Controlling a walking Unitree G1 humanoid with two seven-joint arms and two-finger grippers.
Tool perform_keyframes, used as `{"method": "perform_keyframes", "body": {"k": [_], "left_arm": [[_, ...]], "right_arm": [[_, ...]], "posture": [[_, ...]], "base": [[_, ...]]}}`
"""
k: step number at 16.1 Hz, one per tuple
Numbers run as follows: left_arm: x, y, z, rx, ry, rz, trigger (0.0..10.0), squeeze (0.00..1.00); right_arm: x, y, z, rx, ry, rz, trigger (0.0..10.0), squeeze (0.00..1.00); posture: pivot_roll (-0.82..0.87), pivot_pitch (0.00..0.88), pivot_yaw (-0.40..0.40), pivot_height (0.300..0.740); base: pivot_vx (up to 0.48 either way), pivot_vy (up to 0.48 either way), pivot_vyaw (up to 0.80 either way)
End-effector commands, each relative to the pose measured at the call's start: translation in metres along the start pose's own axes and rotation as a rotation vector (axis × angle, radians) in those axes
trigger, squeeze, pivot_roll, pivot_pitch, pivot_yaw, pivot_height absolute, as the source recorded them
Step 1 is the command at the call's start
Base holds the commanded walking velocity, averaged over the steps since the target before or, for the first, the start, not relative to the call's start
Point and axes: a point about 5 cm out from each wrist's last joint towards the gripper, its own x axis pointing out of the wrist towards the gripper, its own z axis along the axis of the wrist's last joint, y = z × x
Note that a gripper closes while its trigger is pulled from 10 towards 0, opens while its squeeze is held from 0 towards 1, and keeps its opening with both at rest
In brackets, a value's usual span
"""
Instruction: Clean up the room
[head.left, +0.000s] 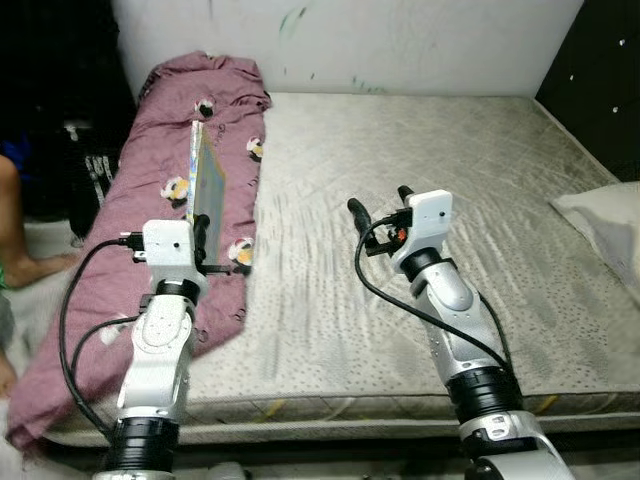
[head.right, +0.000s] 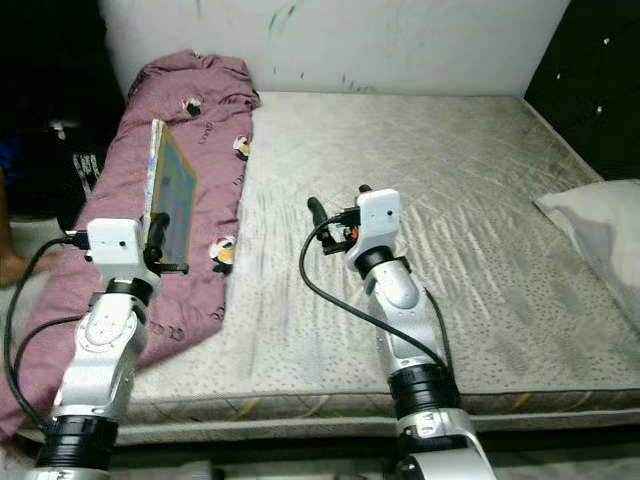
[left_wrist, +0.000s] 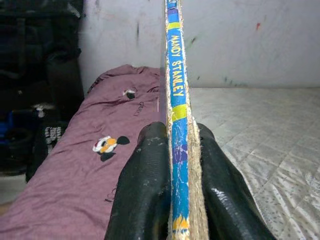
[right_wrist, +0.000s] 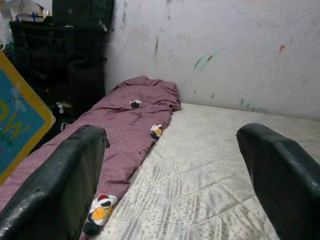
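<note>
A thin blue and yellow picture book stands upright above the purple blanket, held by its lower edge in my left gripper. In the left wrist view both black fingers press against the book's blue spine. My right gripper hovers open over the bare grey mattress near its middle, nothing between its fingers. A corner of the book shows in the right wrist view.
The purple blanket with cartoon prints lies along the mattress's left side and hangs over the edge. A white pillow lies at the right edge. A person's leg is on the floor at the left, beside dark bags. A marked white wall backs the bed.
</note>
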Motion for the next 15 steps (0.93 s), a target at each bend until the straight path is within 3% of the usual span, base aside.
{"method": "perform_keyframes", "body": {"k": [1,15], "left_arm": [[0.0018,-0.0024,0.0092,-0.001,-0.043,-0.017,10.0,0.00],[0.0025,-0.0063,0.0088,-0.012,-0.042,-0.037,10.0,0.00]], "right_arm": [[-0.0014,-0.0036,0.0016,-0.012,-0.009,-0.012,10.0,0.00],[-0.0011,-0.0054,-0.0023,-0.021,0.016,-0.022,10.0,0.00]], "posture": [[-0.05,0.000,-0.016,0.740],[-0.05,0.000,-0.021,0.740]], "base": [[0.000,-0.326,0.49],[0.000,-0.346,0.03]]}}
